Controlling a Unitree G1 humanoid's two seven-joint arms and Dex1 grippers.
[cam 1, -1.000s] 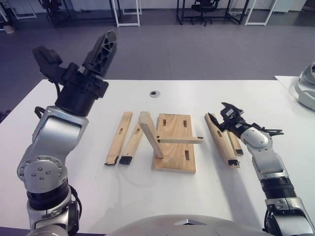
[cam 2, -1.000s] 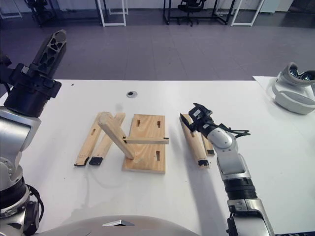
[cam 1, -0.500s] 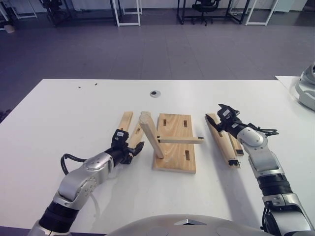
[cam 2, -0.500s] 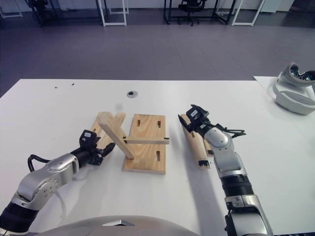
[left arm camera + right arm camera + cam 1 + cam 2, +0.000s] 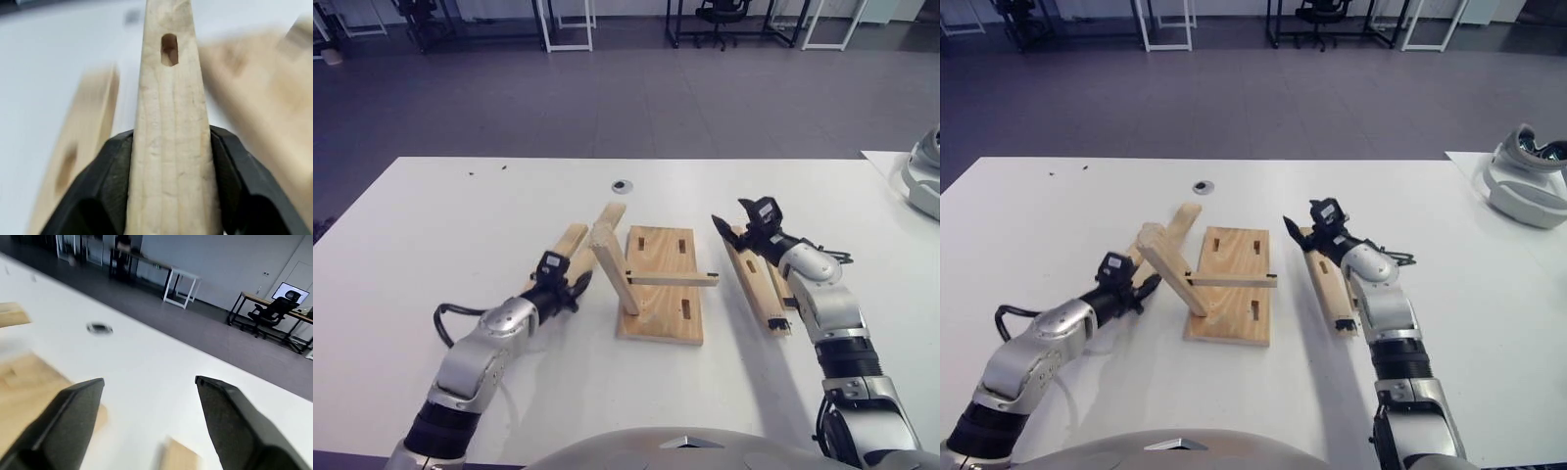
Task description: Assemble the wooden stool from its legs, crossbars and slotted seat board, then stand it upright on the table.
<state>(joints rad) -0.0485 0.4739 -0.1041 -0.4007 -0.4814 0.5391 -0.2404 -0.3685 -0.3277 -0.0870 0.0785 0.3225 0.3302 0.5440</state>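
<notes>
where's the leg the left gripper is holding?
Left eye view: the leg is clamped in the left gripper, left of the seat board, its far end raised behind the top of the propped leg.

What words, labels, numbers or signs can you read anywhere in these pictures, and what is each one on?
No text here can be read.
White tag on the left gripper, which is shut on a wooden leg: too small to read.
White tag on the right gripper: too small to read.
Seat board: no print visible.
</notes>
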